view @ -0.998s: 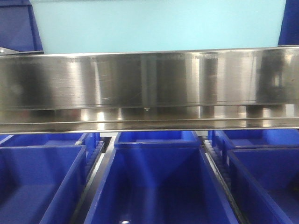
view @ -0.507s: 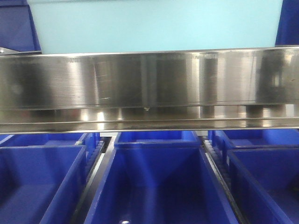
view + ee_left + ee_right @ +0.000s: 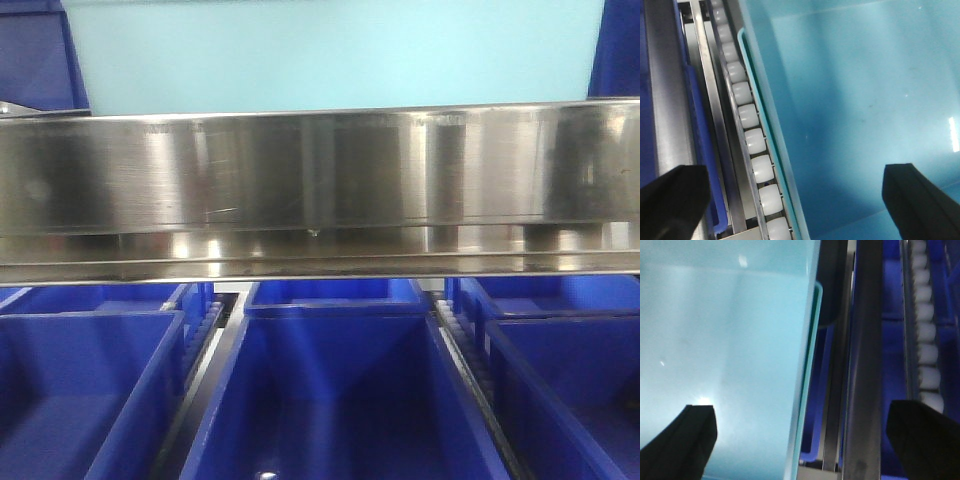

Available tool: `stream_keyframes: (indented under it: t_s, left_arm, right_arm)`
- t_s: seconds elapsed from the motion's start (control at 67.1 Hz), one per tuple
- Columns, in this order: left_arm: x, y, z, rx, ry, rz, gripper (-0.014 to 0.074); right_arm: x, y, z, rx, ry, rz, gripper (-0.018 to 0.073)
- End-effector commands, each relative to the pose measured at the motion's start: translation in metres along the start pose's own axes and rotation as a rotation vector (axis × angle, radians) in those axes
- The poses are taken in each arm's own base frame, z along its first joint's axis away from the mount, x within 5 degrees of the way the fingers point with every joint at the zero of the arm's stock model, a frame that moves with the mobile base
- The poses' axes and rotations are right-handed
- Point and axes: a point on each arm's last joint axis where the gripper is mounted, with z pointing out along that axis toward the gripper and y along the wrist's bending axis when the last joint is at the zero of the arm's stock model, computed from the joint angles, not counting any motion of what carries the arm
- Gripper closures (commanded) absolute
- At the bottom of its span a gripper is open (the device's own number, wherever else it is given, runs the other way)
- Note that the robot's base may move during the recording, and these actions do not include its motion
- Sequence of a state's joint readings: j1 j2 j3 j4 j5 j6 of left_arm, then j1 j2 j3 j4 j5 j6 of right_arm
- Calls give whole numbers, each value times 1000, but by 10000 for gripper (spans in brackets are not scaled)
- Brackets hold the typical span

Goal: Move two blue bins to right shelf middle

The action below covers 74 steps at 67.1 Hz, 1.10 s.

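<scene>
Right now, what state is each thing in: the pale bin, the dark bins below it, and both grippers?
Pale cyan bin: upright, empty, behind the steel rail.
Dark blue bins: upright, open-topped, look empty.
Left gripper: open, straddling the pale bin's left wall.
Right gripper: open, straddling its right wall.

Pale bin [image 3: 330, 55]: plain light cyan-blue, no pattern. In the left wrist view it reads as a deeper teal-cyan with a brighter turquoise rim. Shelf rail [image 3: 320, 180]: brushed silver-grey steel, crossed by vertical light and dark reflection bands and fine scratches. Lower bins [image 3: 340, 400]: uniform dark royal blue, no markings. Rollers [image 3: 755, 142]: glossy white, set in a row along a dull grey metal track [image 3: 722, 135]. Left gripper [image 3: 797, 202] and right gripper [image 3: 802, 442]: fingers matte black.
</scene>
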State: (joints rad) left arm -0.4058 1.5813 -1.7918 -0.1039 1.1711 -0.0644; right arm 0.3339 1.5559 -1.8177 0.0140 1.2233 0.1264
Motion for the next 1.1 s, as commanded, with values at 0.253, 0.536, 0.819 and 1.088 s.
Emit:
stream_keyframes:
  t_s: [0.253,0.536,0.819,1.088]
  left_arm:
    - [32,7,48,4,78,-56,-4]
    - [36,8,59,22,54,-77,62]
    - [37,6,59,35,66,-87,635]
    - [37,5,57,43,79,-91,707]
  right_arm:
    - [32,-4,59,-2,67,26,-9]
    - [44,-4,80,-20,71,44,151]
    - [46,-4,79,-26,91,51,720]
    - [45,-4,76,-27,85,50,713]
